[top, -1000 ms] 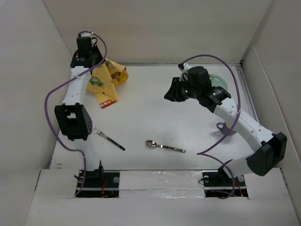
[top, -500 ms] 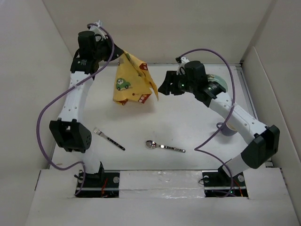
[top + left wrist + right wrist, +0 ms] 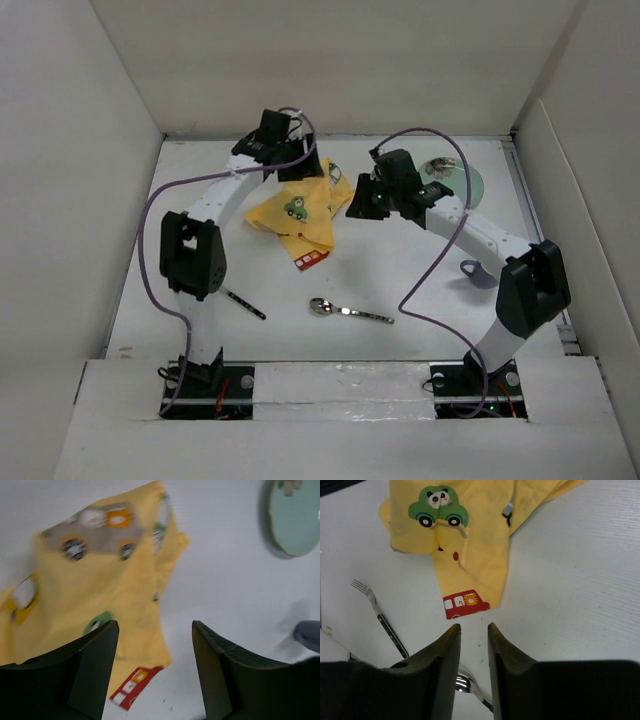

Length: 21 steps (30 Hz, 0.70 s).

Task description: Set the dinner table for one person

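1. The left pincer (image 3: 155,630) hung wide open and empty directly above the far edge of the crumpled yellow placemat (image 3: 295,215), so it looked the nearer of the two.
2. That placemat lay bunched on the white bench (image 3: 280,282), centre-back, with its red-car corner trailing toward the near edge.
3. The right pincer (image 3: 472,627), jaws a narrow slit apart and holding nothing, sat just beside the heap's right edge; spreading the cloth would likely mean pulling rightward from there.

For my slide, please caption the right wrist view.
Right gripper near the yellow placemat; fork and spoon lie on the table.
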{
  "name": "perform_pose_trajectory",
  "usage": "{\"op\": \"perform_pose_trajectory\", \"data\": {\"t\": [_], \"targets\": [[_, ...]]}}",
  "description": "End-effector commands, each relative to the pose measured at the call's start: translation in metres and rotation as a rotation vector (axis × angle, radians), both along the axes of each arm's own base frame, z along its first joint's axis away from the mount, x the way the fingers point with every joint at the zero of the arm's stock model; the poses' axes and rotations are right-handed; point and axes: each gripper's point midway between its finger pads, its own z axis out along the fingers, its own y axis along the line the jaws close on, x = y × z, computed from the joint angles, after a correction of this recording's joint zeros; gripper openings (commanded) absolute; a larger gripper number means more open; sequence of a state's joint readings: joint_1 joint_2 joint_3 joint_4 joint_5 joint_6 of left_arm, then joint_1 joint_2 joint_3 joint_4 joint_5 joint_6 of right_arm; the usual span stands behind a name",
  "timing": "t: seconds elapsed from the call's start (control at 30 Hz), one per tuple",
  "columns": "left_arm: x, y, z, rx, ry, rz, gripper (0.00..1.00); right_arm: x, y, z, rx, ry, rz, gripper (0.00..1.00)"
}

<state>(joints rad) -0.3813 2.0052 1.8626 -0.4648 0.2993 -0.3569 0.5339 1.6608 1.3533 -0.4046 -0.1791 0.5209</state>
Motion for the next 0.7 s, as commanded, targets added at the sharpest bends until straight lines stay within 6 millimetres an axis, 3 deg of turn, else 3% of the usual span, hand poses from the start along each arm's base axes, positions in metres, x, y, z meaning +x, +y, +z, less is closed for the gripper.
{"op": "perform_pose_trajectory", "data": {"t": [0.0,0.03,0.07,0.1,0.17,0.37,0.53,0.67], "targets": [[0.017,0.118,0.053,0.011,-0.178,0.343,0.56,-0.021,0.019,-0.009,0.008,0.008,0.092,0.36],[0.014,0.153,0.059,-0.012,-0.192,0.414,0.55,-0.027,0.024,-0.018,0.014,0.038,0.101,0.41],[0.004,0.168,0.026,-0.007,-0.123,0.450,0.58,-0.032,0.030,-0.028,0.014,0.059,0.113,0.47],[0.002,0.177,0.019,-0.035,-0.104,0.473,0.61,-0.032,0.033,-0.035,0.019,0.078,0.113,0.50],[-0.007,0.200,-0.018,-0.035,-0.006,0.508,0.64,-0.038,0.045,-0.053,0.008,0.117,0.125,0.52],[-0.018,0.203,-0.093,-0.067,0.190,0.511,0.70,-0.017,0.045,-0.091,-0.096,0.136,0.045,0.58],[-0.006,0.181,-0.109,-0.203,0.227,0.469,0.76,-0.013,0.042,-0.117,-0.139,0.171,0.013,0.59],[0.000,0.176,-0.115,-0.245,0.243,0.469,0.74,-0.011,0.053,-0.123,-0.102,0.183,0.040,0.59]]}}
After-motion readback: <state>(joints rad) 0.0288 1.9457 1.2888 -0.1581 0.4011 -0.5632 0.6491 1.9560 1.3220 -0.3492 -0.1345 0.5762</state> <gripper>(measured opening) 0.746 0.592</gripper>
